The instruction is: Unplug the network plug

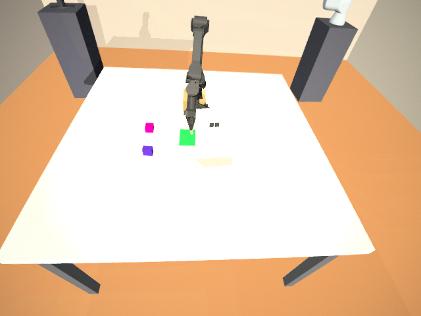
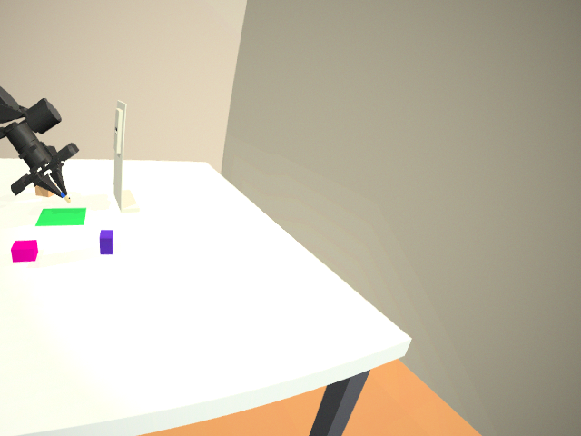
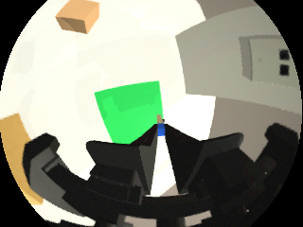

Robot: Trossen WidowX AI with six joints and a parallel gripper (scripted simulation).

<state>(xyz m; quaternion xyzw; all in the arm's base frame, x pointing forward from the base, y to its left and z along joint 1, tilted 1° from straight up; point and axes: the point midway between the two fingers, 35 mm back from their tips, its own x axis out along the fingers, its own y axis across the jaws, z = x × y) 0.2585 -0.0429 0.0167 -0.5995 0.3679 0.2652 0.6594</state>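
Observation:
The small plug [image 1: 191,133] [image 2: 68,200] [image 3: 160,118], tan with a blue part, is held at the fingertips of my gripper [image 1: 191,129] [image 2: 63,193] [image 3: 160,126], which is shut on it. The plug points steeply down and is tilted, above the table and over or close to one edge of the green marked square [image 1: 185,139] [image 2: 61,217] [image 3: 128,106]. The upright pale panel [image 2: 118,173] [image 3: 208,61] stands apart from the gripper. Its two dark socket openings show in the wrist view, one of them the lower opening [image 3: 284,70]. The tab cannot be made out.
A magenta cube [image 1: 148,128] [image 2: 24,251] and a purple block [image 1: 147,150] [image 2: 106,242] lie beyond the square, away from the panel. An orange block [image 2: 44,191] [image 3: 78,16] lies nearby. A yellow-orange shape [image 1: 185,101] shows behind the arm.

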